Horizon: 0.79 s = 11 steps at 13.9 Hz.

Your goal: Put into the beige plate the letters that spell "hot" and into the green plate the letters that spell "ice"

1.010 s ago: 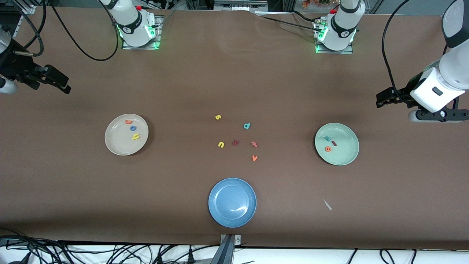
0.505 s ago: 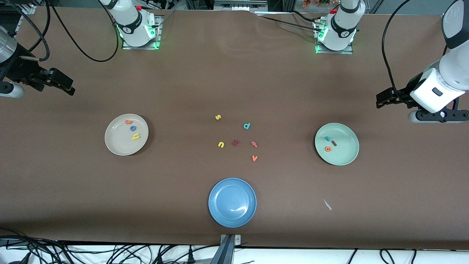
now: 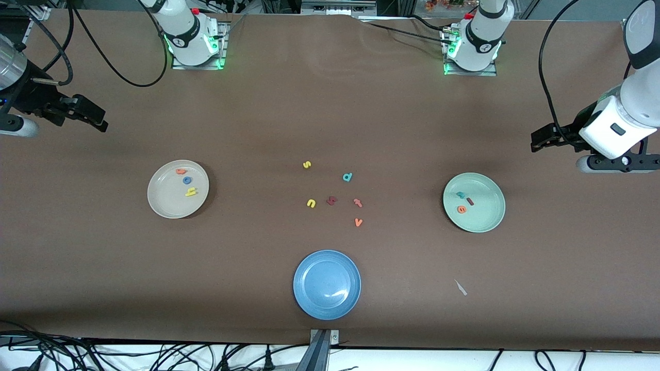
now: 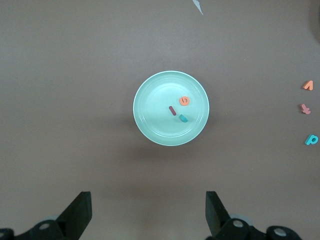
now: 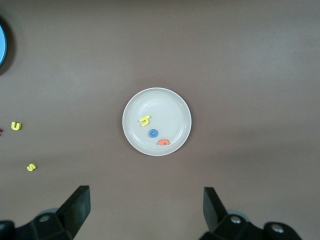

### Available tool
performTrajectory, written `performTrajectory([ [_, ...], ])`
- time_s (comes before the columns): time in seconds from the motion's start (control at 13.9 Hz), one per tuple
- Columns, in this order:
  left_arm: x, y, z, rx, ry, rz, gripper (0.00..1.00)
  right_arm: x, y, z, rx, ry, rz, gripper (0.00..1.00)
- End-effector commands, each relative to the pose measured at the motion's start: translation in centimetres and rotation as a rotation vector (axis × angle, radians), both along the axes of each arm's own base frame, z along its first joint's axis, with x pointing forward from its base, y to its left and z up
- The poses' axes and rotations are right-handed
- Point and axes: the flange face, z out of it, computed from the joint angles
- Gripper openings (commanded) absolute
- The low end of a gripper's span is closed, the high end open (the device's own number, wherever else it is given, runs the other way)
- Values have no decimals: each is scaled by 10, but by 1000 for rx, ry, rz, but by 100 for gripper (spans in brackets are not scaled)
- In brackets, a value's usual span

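Blue, the spare plate (image 3: 327, 284) lies nearest the front camera on the brown bench (image 3: 330, 113). Farther up, the beige plate (image 3: 164, 201) holds the yellow "h" (image 3: 191, 192), blue "o" (image 3: 186, 180) and orange "t" (image 3: 180, 171); the green plate (image 3: 484, 216) holds the orange "e" (image 3: 462, 209), dark red "i" (image 3: 469, 201) and teal "c" (image 3: 460, 195). Loose letters (image 3: 332, 200) lie between them. The left tool (image 3: 542, 139) and right tool (image 3: 93, 117) hang released above the green and beige plates respectively.
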Motion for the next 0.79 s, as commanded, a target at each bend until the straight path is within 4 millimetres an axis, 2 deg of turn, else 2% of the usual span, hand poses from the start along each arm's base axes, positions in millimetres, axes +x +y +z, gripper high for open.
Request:
performTrajectory([
  [0.0, -1, 0, 6, -21, 3, -11, 100, -2, -5, 6, -15, 4, -17, 100],
  [0.72, -1, -1, 6, -23, 3, -13, 100, -2, -11, 4, -15, 8, -22, 100],
])
